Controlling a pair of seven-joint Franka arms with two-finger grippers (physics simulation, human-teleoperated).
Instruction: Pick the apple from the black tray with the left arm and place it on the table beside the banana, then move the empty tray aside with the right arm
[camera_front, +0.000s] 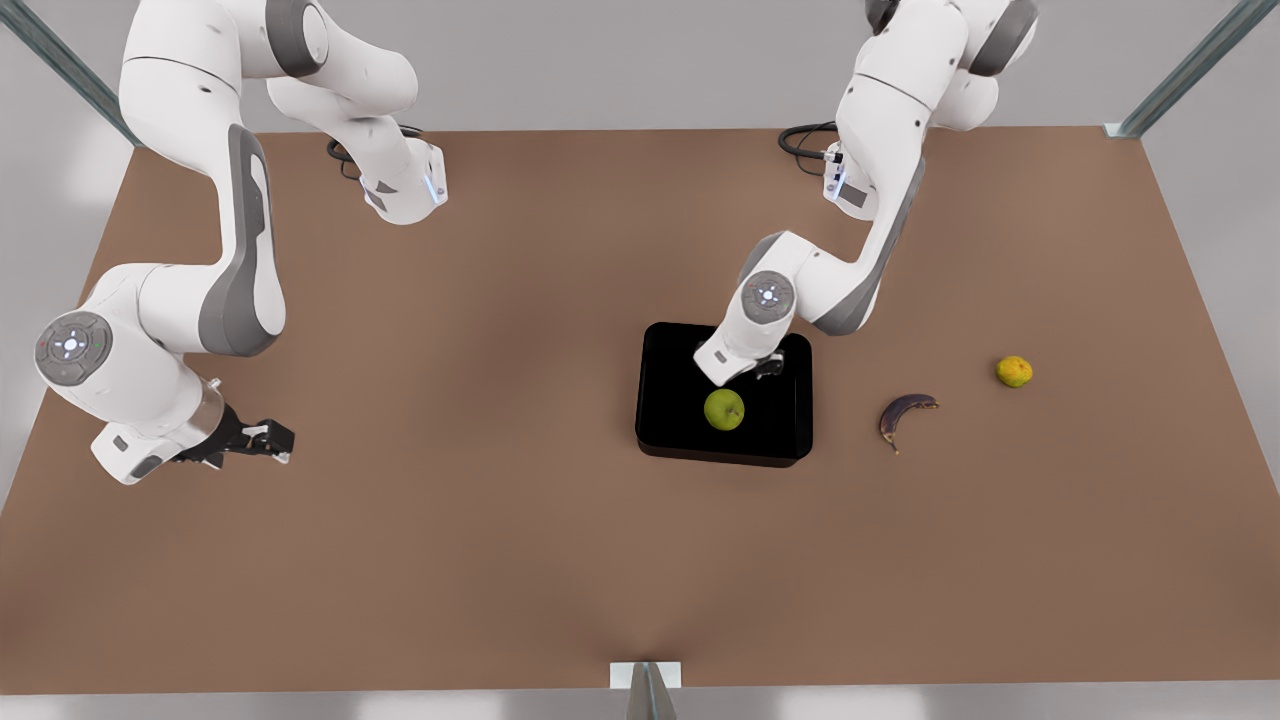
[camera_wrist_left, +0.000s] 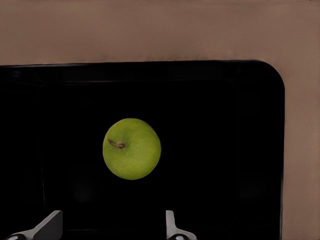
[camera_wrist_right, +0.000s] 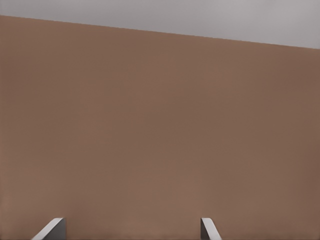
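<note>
1. Left pincer (camera_front: 768, 368) hangs over the far part of the black tray (camera_front: 665, 400), its fingers (camera_wrist_left: 172, 227) spread wide and holding nothing.
2. Right pincer (camera_front: 272, 440) waits well apart, near the front view's left side, over bare bench (camera_front: 450, 560). Its fingers (camera_wrist_right: 207, 229) are also spread wide and empty.
3. The apple (camera_front: 724, 409) sits inside the tray, near its middle, touching no wall. In the left wrist view, the apple (camera_wrist_left: 132, 148) lies ahead of the fingertips, with its stem dimple turned up and to one side.
4. The banana (camera_front: 905, 413) lies on the bench toward the front view's right of the tray. A smaller yellow-orange fruit (camera_front: 1014, 371) lies beyond it.
5. Handling judgement: the apple looks light, firm and smooth. It is round, so it may roll on the glossy tray floor if nudged off-centre.
6. Recommended hold: close across the widest girth, with one finger on each side and the stem clear of both.
7. The tray appears rigid, with low walls. A wall edge is the likely hold for the later push or lift.
</note>
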